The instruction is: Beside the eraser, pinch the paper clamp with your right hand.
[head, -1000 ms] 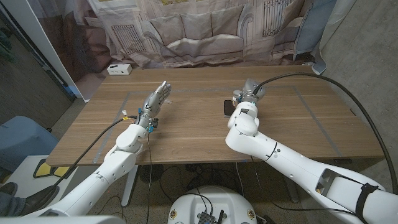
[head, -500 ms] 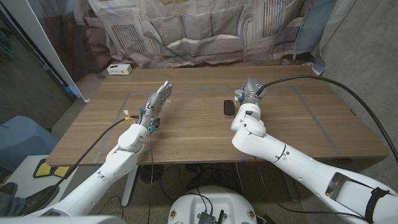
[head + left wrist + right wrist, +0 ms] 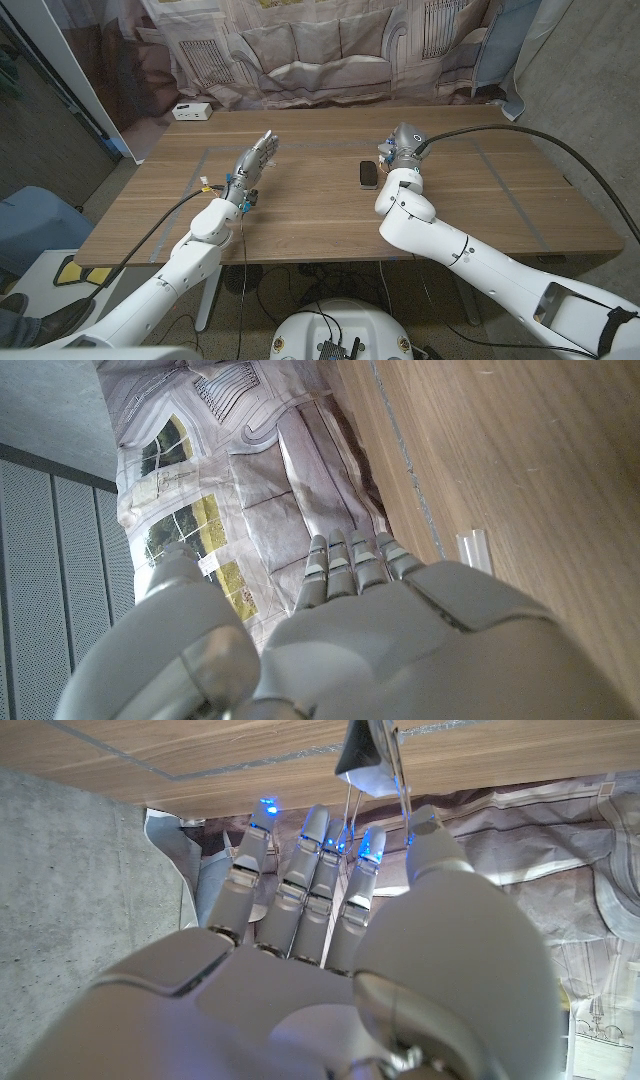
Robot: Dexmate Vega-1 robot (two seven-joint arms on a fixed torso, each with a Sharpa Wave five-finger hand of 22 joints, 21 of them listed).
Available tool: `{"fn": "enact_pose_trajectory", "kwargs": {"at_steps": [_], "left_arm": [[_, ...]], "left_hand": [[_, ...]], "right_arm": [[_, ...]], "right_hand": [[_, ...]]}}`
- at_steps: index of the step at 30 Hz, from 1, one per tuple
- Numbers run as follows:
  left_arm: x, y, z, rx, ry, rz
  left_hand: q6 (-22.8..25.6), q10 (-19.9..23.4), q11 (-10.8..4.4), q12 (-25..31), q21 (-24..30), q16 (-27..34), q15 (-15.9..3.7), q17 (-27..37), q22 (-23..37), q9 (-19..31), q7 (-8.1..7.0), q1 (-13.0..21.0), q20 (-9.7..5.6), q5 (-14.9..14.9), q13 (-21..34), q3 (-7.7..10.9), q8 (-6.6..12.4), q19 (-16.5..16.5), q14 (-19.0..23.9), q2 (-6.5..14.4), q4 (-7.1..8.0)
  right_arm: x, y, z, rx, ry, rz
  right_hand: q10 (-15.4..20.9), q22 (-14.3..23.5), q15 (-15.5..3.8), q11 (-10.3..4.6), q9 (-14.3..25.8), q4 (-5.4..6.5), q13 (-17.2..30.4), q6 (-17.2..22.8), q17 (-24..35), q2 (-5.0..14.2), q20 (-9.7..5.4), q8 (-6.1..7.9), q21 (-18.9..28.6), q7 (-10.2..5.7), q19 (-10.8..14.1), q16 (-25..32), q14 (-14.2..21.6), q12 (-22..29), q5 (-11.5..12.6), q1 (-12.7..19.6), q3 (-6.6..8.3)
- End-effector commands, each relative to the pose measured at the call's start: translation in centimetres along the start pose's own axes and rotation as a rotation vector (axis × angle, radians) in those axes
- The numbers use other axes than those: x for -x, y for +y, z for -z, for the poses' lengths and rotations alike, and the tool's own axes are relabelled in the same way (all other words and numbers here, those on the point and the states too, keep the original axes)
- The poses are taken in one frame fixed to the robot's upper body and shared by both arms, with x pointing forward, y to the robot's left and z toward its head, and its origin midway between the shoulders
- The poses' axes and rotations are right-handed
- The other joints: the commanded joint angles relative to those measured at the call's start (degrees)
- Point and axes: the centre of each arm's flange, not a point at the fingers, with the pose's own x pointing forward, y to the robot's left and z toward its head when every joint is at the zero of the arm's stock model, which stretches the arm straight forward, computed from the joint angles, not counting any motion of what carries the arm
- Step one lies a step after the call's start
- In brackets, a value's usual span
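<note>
- Clamp (image 3: 362, 750): one, black with wire handles, is being held up off the table (image 3: 300, 215) at the right hand's fingertips, as the right wrist view is showing it.
- One dark eraser (image 3: 368, 174) is lying flat on the table, just beside the right hand (image 3: 401, 146) on the side towards the left arm.
- One white box (image 3: 190, 111) is sitting near the table's far left corner, well apart from everything else.
- Right hand is reaching out over the table past the eraser. Its fingers (image 3: 320, 870) are stretching out straight, side by side, and the thumb (image 3: 430, 840) is standing a little apart from them.
- Wire handles of the clamp are running down between the thumb tip and the nearest fingertip. The hand is already pinching them.
- Left hand (image 3: 254, 160) is holding nothing, fingers straight and close together, pointing towards the far edge of the table, well apart from the clamp and eraser.
</note>
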Motion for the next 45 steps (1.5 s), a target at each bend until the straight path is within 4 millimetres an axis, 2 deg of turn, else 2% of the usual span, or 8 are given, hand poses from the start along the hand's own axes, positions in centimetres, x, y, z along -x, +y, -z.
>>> {"fn": "enact_pose_trajectory", "kwargs": {"at_steps": [1, 14, 24, 31, 36, 39, 43, 45], "left_arm": [[0.1, 0.0, 0.2, -0.002, 0.006, -0.005], [0.1, 0.1, 0.1, -0.004, 0.007, -0.007], [0.1, 0.2, 0.1, -0.006, 0.008, -0.008], [0.1, 0.2, 0.1, -0.006, 0.012, -0.009], [0.1, 0.2, 0.1, -0.005, 0.014, -0.01], [0.1, 0.2, 0.1, -0.007, 0.015, -0.011], [0.1, 0.2, 0.1, -0.008, 0.015, -0.011], [0.1, 0.2, 0.1, -0.008, 0.014, -0.01]], "left_hand": [[0.3, 0.3, 0.08, 0.0, -0.1, -0.1, -0.09, 0.3, 0.3, 0.3, 0.0, 0.1, 0.41, -0.1, 0.2, 0.25, 0.07, 0.1, 0.5, 0.4, -0.44], [0.3, 0.3, 0.15, 0.0, -0.2, -0.2, -0.14, 0.3, 0.3, 0.3, 0.0, 0.1, 0.41, -0.1, 0.2, 0.31, 0.05, 0.0, 0.4, 0.5, -0.56], [0.4, 0.3, -0.06, 0.0, -0.2, -0.2, -0.11, 0.3, 0.3, 0.3, 0.07, 0.2, 0.39, -0.1, 0.2, 0.35, 0.06, 0.1, 0.5, 0.5, -0.66], [0.4, 0.3, -0.16, 0.0, -0.2, -0.2, -0.13, 0.3, 0.3, 0.3, 0.03, 0.2, 0.41, -0.1, 0.2, 0.4, 0.05, 0.0, 0.4, 0.5, -0.76], [0.4, 0.4, 0.06, 0.0, -0.2, -0.2, -0.19, 0.3, 0.3, 0.3, 0.0, 0.3, 0.42, -0.1, 0.2, 0.45, 0.04, 0.0, 0.5, 0.6, -0.83], [0.4, 0.4, -0.12, 0.0, -0.2, -0.2, -0.21, 0.3, 0.3, 0.3, -0.05, 0.3, 0.43, -0.1, 0.2, 0.47, 0.05, 0.0, 0.5, 0.6, -0.88], [0.4, 0.4, -0.2, 0.0, -0.2, -0.2, -0.21, 0.3, 0.3, 0.3, 0.04, 0.4, 0.45, -0.1, 0.2, 0.49, 0.03, 0.0, 0.5, 0.6, -0.93], [0.4, 0.4, -0.2, 0.0, -0.2, -0.2, -0.26, 0.3, 0.3, 0.3, -0.02, 0.4, 0.43, -0.1, 0.2, 0.5, 0.03, 0.0, 0.5, 0.6, -0.96]], "right_arm": [[0.6, -0.4, 0.4, -0.077, -0.046, 0.012], [1.0, -0.8, 0.7, -0.152, -0.093, 0.016], [1.3, -1.0, 0.7, -0.175, -0.119, -0.011], [1.5, -1.3, 1.0, -0.237, -0.175, -0.031], [1.7, -1.5, 1.1, -0.275, -0.196, -0.048], [1.7, -1.6, 1.2, -0.299, -0.211, -0.054], [1.7, -1.8, 1.3, -0.315, -0.223, -0.058], [1.6, -1.9, 1.4, -0.335, -0.234, -0.079]], "right_hand": [[8.8, 0.0, -0.26, -8.86, 0.1, -0.45, 0.1, 0.8, 0.1, 0.85, -0.77, -0.02, 0.3, -0.17, 0.7, 0.1, 0.0, 0.0, 0.5, 3.7, 0.85], [12.8, 0.0, -0.82, -9.24, 0.3, 0.21, 0.0, 4.7, -0.4, 0.4, -2.2, 0.84, 0.6, -0.53, 2.2, 0.7, 3.3, 1.0, 0.6, 6.8, 1.06], [14.3, -0.1, -2.88, -9.53, 0.3, 1.19, -0.2, 6.2, -0.6, 0.43, -5.58, 0.96, 0.4, -0.48, 2.5, 1.4, 7.3, 1.0, 0.7, 6.5, 0.68], [16.5, -0.1, -4.99, -8.62, 0.2, 0.75, -0.5, 8.9, -1.1, 0.22, -7.12, 1.55, 0.1, -0.43, 2.4, 0.7, 8.4, 1.2, 0.8, 7.7, 0.98], [16.4, 0.0, -5.63, -9.05, -0.1, 1.48, -0.7, 10.3, -0.3, -0.13, -6.63, 1.52, -0.6, -2.63, 0.3, -0.7, 4.8, 0.5, 1.0, 7.1, -0.07], [16.3, 0.0, -5.87, -9.29, -0.2, 1.58, -0.7, 10.3, 0.2, -0.06, -6.7, 1.35, -0.6, -2.87, 0.1, -0.7, 4.3, 0.2, 1.2, 7.2, -0.42], [16.6, 0.0, -6.68, -8.63, -0.4, 1.56, -0.7, 10.6, 0.8, -0.01, -7.5, 1.09, -0.3, -2.88, 0.4, 0.4, 6.4, 0.0, 1.5, 7.7, -0.93], [16.8, 0.0, -6.96, -8.54, -0.4, 1.43, -0.7, 10.7, 0.7, 0.05, -8.86, 0.89, -0.2, -2.5, 0.6, 1.0, 8.4, -0.1, 1.7, 8.2, -0.95]]}}
